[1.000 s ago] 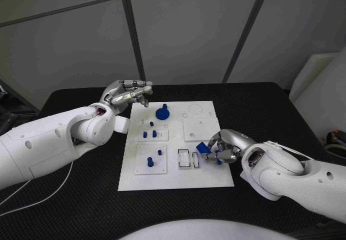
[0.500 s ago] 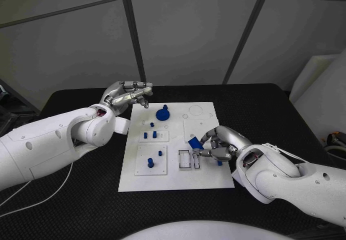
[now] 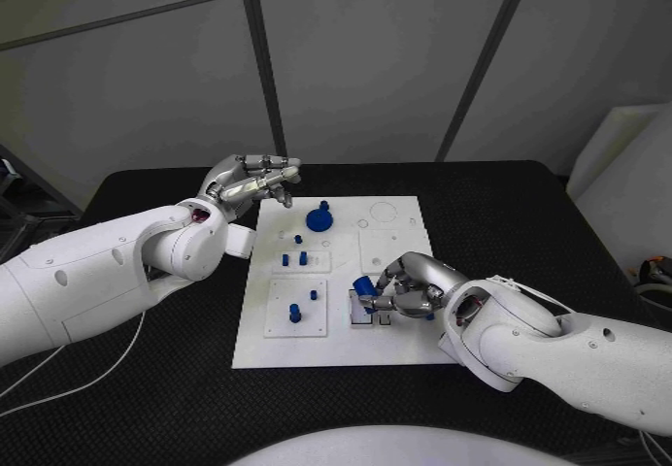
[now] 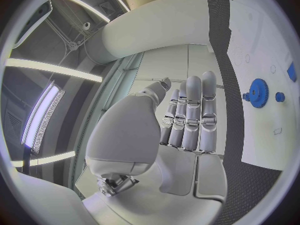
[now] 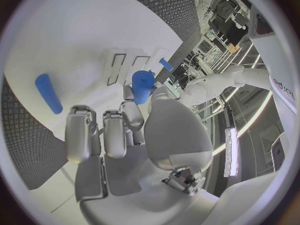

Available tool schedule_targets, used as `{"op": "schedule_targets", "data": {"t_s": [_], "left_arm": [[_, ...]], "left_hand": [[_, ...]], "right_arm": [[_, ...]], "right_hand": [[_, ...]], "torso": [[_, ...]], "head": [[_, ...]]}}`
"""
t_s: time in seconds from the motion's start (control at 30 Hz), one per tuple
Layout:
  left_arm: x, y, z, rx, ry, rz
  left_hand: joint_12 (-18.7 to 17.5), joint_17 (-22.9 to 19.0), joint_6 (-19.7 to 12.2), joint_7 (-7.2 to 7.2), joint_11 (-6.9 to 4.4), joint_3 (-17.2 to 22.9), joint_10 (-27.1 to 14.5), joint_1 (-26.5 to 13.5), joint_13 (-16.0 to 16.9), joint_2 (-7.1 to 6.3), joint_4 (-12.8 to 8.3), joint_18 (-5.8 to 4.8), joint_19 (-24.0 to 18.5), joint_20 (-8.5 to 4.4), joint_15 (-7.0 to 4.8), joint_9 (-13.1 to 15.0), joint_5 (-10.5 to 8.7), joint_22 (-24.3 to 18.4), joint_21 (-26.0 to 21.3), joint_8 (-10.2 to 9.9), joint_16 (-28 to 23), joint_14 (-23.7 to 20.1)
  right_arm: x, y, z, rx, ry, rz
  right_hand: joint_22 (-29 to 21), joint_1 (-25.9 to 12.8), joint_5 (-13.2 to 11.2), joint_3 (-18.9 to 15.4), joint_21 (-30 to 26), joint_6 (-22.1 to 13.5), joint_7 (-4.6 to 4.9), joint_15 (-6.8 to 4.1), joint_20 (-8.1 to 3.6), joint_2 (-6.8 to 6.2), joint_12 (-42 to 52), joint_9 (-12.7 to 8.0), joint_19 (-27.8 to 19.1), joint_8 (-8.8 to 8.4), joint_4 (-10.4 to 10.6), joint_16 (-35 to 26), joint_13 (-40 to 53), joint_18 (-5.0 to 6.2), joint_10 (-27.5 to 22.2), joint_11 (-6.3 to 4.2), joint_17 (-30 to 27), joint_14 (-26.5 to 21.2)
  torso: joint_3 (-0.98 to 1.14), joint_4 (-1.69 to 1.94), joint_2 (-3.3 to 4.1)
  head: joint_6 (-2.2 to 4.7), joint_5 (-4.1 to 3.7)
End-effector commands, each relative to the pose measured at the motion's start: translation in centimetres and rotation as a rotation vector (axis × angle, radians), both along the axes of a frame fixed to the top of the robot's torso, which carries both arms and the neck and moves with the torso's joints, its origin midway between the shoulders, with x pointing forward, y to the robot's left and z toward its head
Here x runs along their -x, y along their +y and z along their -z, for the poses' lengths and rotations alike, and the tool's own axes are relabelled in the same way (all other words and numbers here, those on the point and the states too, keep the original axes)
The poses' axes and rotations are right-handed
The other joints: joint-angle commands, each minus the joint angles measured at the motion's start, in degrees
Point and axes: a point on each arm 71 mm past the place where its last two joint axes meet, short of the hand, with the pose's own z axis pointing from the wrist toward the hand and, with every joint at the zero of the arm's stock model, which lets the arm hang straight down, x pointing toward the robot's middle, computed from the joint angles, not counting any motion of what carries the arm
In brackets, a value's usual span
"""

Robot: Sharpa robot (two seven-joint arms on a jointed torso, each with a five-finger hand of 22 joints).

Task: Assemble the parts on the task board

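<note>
Your right robot hand [image 3: 399, 288] has moved left across the task board [image 3: 398, 349] and holds one blue part [image 3: 364, 287] over two slots [image 3: 361, 309]. Your left robot hand [image 3: 250, 180] hovers open beside one blue gear [image 3: 318, 219].

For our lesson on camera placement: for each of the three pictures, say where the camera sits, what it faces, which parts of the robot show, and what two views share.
Head view: on the robot's head, looking down at the task board; both arms, left hand and right hand show.
Left wrist view: behind the left hand, facing the board's edge and the blue gear.
Right wrist view: behind the right hand, facing the board; its fingers hold a blue part.
Shared: that blue part shows in the head view too.
</note>
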Motion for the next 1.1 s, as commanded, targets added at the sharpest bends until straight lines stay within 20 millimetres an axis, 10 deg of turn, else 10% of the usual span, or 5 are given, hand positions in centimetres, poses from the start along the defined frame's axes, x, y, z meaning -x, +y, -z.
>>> {"op": "schedule_targets", "data": {"t_s": [0.03, 0.63, 0.9, 1.1], "left_arm": [[0.04, -0.23, -0.17, 0.008, -0.011, 0.021], [0.06, -0.20, -0.18, 0.009, -0.011, 0.024], [0.07, -0.11, -0.18, 0.007, -0.011, 0.021], [0.06, -0.06, -0.19, 0.007, -0.012, 0.018]], "left_hand": [[0.3, -0.1, -0.6, 0.02, 0.08, -0.3, -0.3, 0.3, 0.0, 0.40, 0.0, -0.57, 0.1, 0.41, 0.27, -0.1, -0.21, -0.1, -0.4, 0.1, 0.1, -0.2], [0.3, -0.1, -0.7, 0.09, 0.14, -0.3, -0.5, 0.4, 0.0, 0.43, 0.0, -0.58, 0.2, 0.43, 0.31, -0.1, -0.20, -0.1, -0.4, 0.1, 0.1, -0.2], [0.3, -0.1, -0.8, 0.12, 0.16, -0.3, -0.6, 0.5, 0.0, 0.47, 0.0, -0.58, 0.2, 0.44, 0.33, -0.1, -0.18, -0.2, -0.4, 0.1, 0.1, -0.2], [0.3, -0.1, -0.8, 0.12, 0.16, -0.3, -0.6, 0.5, 0.0, 0.47, 0.0, -0.58, 0.2, 0.44, 0.33, -0.1, -0.18, -0.2, -0.4, 0.1, 0.1, -0.2]], "right_arm": [[0.10, 0.22, 0.32, 0.036, 0.044, -0.025], [-0.02, 0.31, 0.66, 0.069, 0.066, -0.030], [-0.36, 0.41, 0.62, 0.050, 0.042, -0.018], [-0.41, 0.67, 0.43, 0.038, 0.010, -0.043]], "right_hand": [[3.9, -0.9, 0.2, -0.6, 0.4, 3.2, -2.44, -0.52, -0.40, 0.20, 0.3, 3.8, 0.9, 0.54, 0.1, 0.5, 0.4, -0.47, 0.7, -0.08, 3.2, 3.7], [4.4, -3.7, -2.8, -2.8, 0.7, 3.7, -2.94, -0.93, -0.84, 0.86, 0.3, 5.6, 1.0, 1.14, 0.1, 1.1, 1.3, -0.56, 1.4, -0.51, 4.3, 3.9], [2.5, -10.8, -15.1, -5.8, -0.8, 1.7, -2.14, -0.40, -0.49, -1.10, -4.7, 6.8, -0.1, 0.13, 0.2, -0.5, -2.2, -0.13, -1.0, 0.17, 1.9, 3.2], [1.8, -14.7, -19.3, -2.9, -1.4, 1.0, -1.78, -0.09, -0.12, -3.54, -6.7, 7.5, -0.5, -0.50, 0.3, -1.0, -3.3, 0.05, -1.7, 0.54, 1.3, 3.1]], "torso": [[0.08, -0.03, -0.04], [0.01, -0.06, 0.00], [-0.01, -0.09, 0.01], [0.02, -0.12, 0.00]], "head": [[-0.11, 0.26], [-0.22, 0.71], [-0.27, 0.88], [-0.40, 1.02]]}}
